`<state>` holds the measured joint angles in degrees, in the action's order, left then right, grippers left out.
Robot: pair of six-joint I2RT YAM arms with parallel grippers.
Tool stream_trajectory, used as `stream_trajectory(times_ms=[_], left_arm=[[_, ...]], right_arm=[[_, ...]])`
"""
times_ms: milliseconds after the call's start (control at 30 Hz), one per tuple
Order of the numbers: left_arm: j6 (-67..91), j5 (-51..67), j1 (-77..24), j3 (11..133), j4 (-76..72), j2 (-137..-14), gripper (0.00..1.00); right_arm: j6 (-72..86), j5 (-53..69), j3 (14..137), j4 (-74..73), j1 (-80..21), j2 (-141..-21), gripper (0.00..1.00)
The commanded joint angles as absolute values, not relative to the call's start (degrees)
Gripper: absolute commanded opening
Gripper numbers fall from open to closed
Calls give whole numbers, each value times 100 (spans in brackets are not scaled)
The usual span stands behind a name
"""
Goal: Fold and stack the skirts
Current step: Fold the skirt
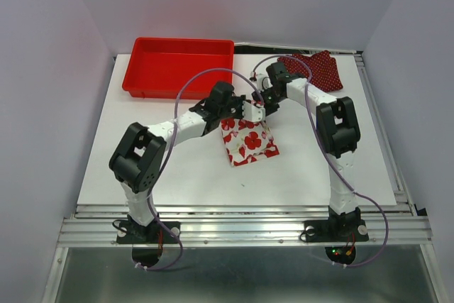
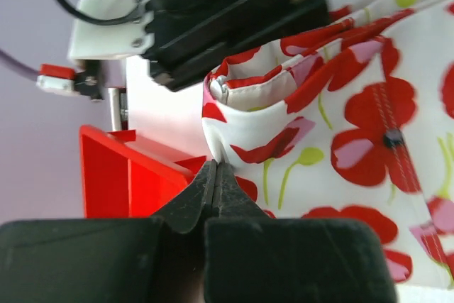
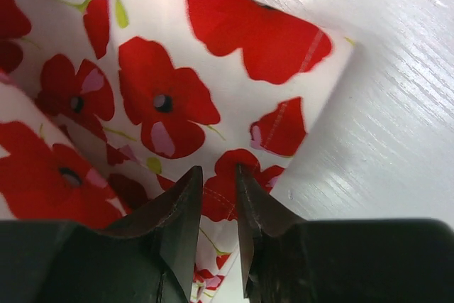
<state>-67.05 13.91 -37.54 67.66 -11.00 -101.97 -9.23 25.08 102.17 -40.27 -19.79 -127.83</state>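
The white skirt with large red flowers (image 1: 250, 144) lies on the white table, partly folded. My left gripper (image 1: 245, 120) is at its far edge; in the left wrist view the left gripper (image 2: 215, 169) is shut on a raised fold of the flowered skirt (image 2: 340, 104). My right gripper (image 1: 264, 113) is close beside it. In the right wrist view the right gripper (image 3: 216, 175) shows a narrow gap between its jaws, standing over the flowered skirt (image 3: 163, 97) near its corner. The dark red polka-dot skirt (image 1: 316, 69) lies crumpled at the back right.
A red plastic tray (image 1: 177, 65) stands at the back left of the table (image 1: 164, 186), and its wall (image 2: 120, 182) shows just beyond the left fingers. The right gripper's black body (image 2: 213, 5) hangs close above the fold.
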Motion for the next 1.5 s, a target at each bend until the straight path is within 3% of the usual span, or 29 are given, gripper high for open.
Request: stream_trajectory(times_ms=[0,467,867,1333,1467], left_arm=[[-6425,1186,-3700,7066,-1757,-10458,0],[-6407,1485,-3674,6979,-1934,-10661,0],[-6442,1617,-3674,7110,-1829,-10678,0],[-6275,1714,-3753,7541,-1688,-11056,0],[-6267,1714,-3762,7664,-1687,-11188,0]], right_arm=[[-993,2584,10178,-3920,-1934,-12656,31],[-484,1503,10442,-3929,-1495,-11883,36],[-158,2768,9888,-3622,-1362,-12242,35],[-62,2935,9730,-3358,-1362,-12621,15],[-62,2979,9686,-3331,-1362,-12612,14]])
